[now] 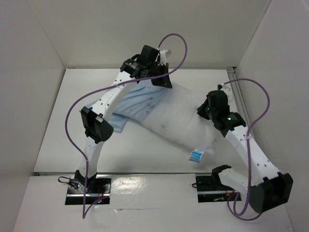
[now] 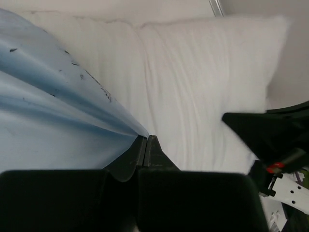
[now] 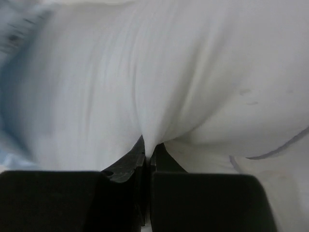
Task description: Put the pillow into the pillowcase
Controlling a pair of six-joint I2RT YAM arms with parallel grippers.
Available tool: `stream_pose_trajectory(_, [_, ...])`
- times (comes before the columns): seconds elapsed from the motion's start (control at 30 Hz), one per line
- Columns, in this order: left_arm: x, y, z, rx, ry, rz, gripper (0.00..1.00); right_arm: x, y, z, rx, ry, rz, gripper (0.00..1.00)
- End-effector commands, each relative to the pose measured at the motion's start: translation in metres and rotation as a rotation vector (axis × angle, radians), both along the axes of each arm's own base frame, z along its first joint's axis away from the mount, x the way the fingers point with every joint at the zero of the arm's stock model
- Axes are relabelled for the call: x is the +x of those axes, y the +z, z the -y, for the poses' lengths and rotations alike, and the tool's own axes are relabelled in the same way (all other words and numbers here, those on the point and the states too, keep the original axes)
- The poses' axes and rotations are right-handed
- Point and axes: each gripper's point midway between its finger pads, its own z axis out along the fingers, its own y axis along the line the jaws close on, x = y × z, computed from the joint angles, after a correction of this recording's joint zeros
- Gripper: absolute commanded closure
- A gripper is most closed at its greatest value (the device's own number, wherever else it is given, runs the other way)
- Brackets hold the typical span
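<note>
The left gripper point(image 2: 146, 140) is clamped shut on a pinch of the light blue pillowcase point(image 2: 48, 125), toward the far side of the table point(image 1: 145, 152). The right gripper point(image 3: 147, 147) is closed on a fold of the white pillow point(image 3: 169, 72), near its right end. The pillow lies diagonally mid-table, its left end meeting the pillowcase; whether it is inside, I cannot tell. Insertion looks barely begun. Next, both grippers likely let go of the pillow and the cloth and draw back.
</note>
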Motion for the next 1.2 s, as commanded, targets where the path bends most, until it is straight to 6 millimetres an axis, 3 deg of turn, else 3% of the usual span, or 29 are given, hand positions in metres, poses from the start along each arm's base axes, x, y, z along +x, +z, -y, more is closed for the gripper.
stream_pose_trajectory(0.0, [0.001, 0.010, 0.037, -0.208, -0.136, -0.058, 1.00, 0.018, -0.038, -0.018, 0.066, 0.010, -0.025, 1.00])
stream_pose_trajectory(0.03, [-0.001, 0.008, 0.036, -0.200, -0.135, -0.072, 0.88, 0.019, -0.038, -0.017, 0.077, 0.014, -0.028, 1.00])
stream_pose_trajectory(0.07, [0.002, 0.007, 0.028, -0.161, -0.103, -0.042, 0.64, 0.022, -0.044, -0.009, 0.059, 0.014, -0.043, 1.00])
stream_pose_trajectory(0.1, [0.001, 0.010, 0.019, -0.128, -0.076, -0.024, 0.52, 0.028, -0.034, -0.008, 0.060, 0.022, -0.025, 0.93])
stream_pose_trajectory(0.13, [0.001, 0.020, 0.010, -0.104, -0.047, 0.016, 0.39, 0.028, -0.030, -0.006, 0.056, 0.035, -0.024, 0.77])
stream_pose_trajectory(0.17, [0.010, 0.023, -0.007, -0.037, 0.029, 0.077, 0.26, 0.031, -0.026, -0.005, 0.048, 0.047, -0.025, 0.52])
stream_pose_trajectory(0.2, [0.000, 0.053, -0.020, -0.033, 0.060, 0.146, 0.07, 0.032, -0.012, -0.001, 0.024, 0.054, -0.010, 0.28])
stream_pose_trajectory(0.23, [-0.002, 0.067, -0.032, -0.015, 0.094, 0.190, 0.00, 0.033, -0.003, 0.003, 0.013, 0.052, 0.001, 0.09])
stream_pose_trajectory(0.27, [0.000, 0.079, -0.050, 0.027, 0.159, 0.252, 0.00, 0.034, 0.003, 0.002, -0.009, 0.080, 0.004, 0.05])
stream_pose_trajectory(0.3, [-0.005, 0.107, -0.076, 0.016, 0.221, 0.305, 0.00, 0.035, 0.018, 0.006, -0.017, 0.073, 0.020, 0.02])
stream_pose_trajectory(0.33, [-0.006, 0.116, -0.092, 0.028, 0.270, 0.330, 0.00, 0.034, 0.027, 0.007, -0.027, 0.080, 0.032, 0.00])
stream_pose_trajectory(0.37, [-0.002, 0.122, -0.116, 0.069, 0.356, 0.366, 0.00, 0.034, 0.035, 0.012, -0.046, 0.081, 0.041, 0.00])
stream_pose_trajectory(0.4, [-0.004, 0.107, -0.127, 0.121, 0.390, 0.347, 0.01, 0.029, 0.042, 0.013, -0.054, 0.085, 0.038, 0.00])
stream_pose_trajectory(0.43, [-0.017, 0.120, -0.145, 0.126, 0.432, 0.375, 0.07, 0.029, 0.059, 0.013, -0.060, 0.090, 0.068, 0.00])
stream_pose_trajectory(0.47, [-0.021, 0.112, -0.158, 0.167, 0.473, 0.373, 0.13, 0.028, 0.064, 0.019, -0.083, 0.081, 0.073, 0.00])
stream_pose_trajectory(0.5, [-0.024, 0.075, -0.165, 0.232, 0.490, 0.309, 0.21, 0.025, 0.067, 0.021, -0.099, 0.090, 0.064, 0.00])
stream_pose_trajectory(0.57, [-0.041, 0.056, -0.178, 0.224, 0.556, 0.254, 0.31, 0.021, 0.082, 0.016, -0.123, 0.149, 0.088, 0.00])
stream_pose_trajectory(0.6, [-0.052, 0.001, -0.189, 0.310, 0.579, 0.159, 0.31, 0.016, 0.079, 0.018, -0.136, 0.157, 0.066, 0.00])
stream_pose_trajectory(0.67, [-0.063, -0.028, -0.193, 0.296, 0.636, 0.129, 0.32, 0.011, 0.073, 0.019, -0.156, 0.169, 0.038, 0.00])
stream_pose_trajectory(0.7, [-0.085, -0.061, -0.198, 0.301, 0.667, 0.074, 0.32, 0.005, 0.073, 0.020, -0.156, 0.169, 0.037, 0.00])
stream_pose_trajectory(0.77, [-0.087, -0.071, -0.186, 0.180, 0.652, 0.088, 0.19, -0.001, 0.052, 0.021, -0.160, 0.172, -0.007, 0.00])
stream_pose_trajectory(0.8, [-0.105, -0.097, -0.181, 0.174, 0.606, 0.077, 0.15, -0.007, 0.038, 0.022, -0.163, 0.175, -0.044, 0.00])
stream_pose_trajectory(0.87, [-0.101, -0.103, -0.168, 0.102, 0.598, 0.114, 0.07, -0.012, 0.024, 0.022, -0.161, 0.186, -0.083, 0.00])
stream_pose_trajectory(1.07, [-0.092, -0.151, -0.170, 0.205, 0.635, 0.136, 0.06, -0.033, -0.018, 0.025, -0.135, 0.169, -0.212, 0.00])
stream_pose_trajectory(1.17, [-0.079, -0.158, -0.160, 0.183, 0.627, 0.172, 0.06, -0.045, -0.034, 0.035, -0.134, 0.134, -0.277, 0.00])
